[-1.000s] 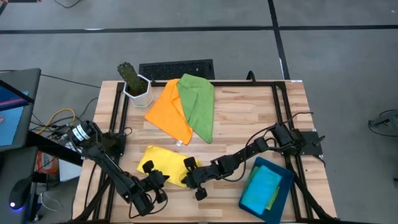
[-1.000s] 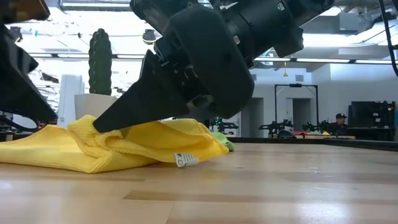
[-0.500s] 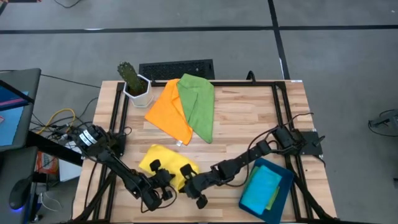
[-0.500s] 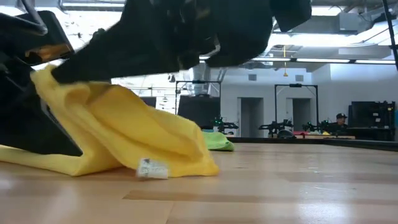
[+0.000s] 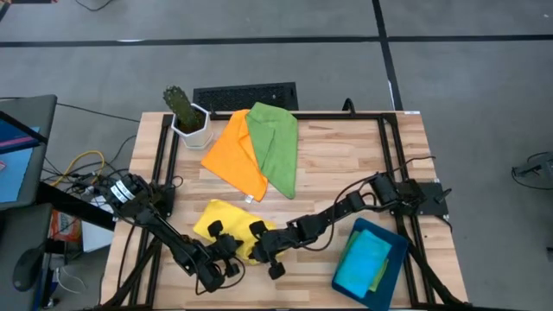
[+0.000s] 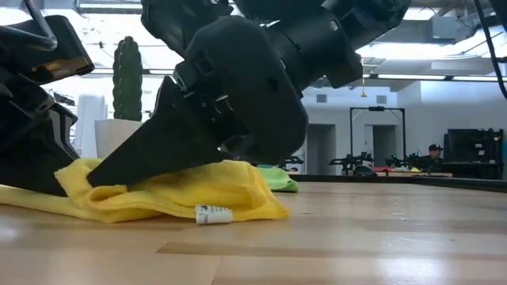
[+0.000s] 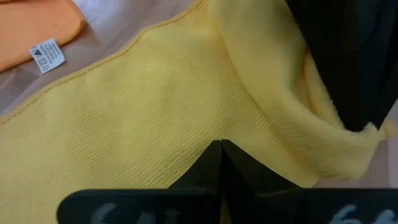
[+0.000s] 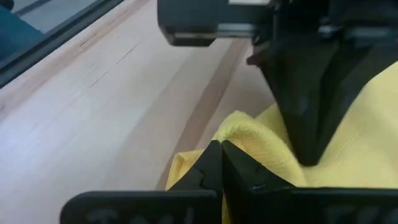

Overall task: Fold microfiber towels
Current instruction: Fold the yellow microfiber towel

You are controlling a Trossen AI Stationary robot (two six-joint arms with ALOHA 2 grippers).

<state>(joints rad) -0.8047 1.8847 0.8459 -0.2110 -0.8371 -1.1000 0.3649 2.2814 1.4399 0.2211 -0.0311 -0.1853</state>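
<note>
The right gripper pinched the soft yellow microfiber towel (image 5: 226, 226) at the wooden table's (image 5: 346, 164) near edge: it had fingers pressed together on a fold, while the left gripper, shut and empty, pressed down on the towel. Farther back lay the orange towel (image 5: 232, 154) and green towel (image 5: 276, 142), overlapping.

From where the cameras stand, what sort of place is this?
Probably a robotics lab or workshop: a wooden worktable on a dark frame, more robot rigs across an open hall, and a person at screens.
</note>
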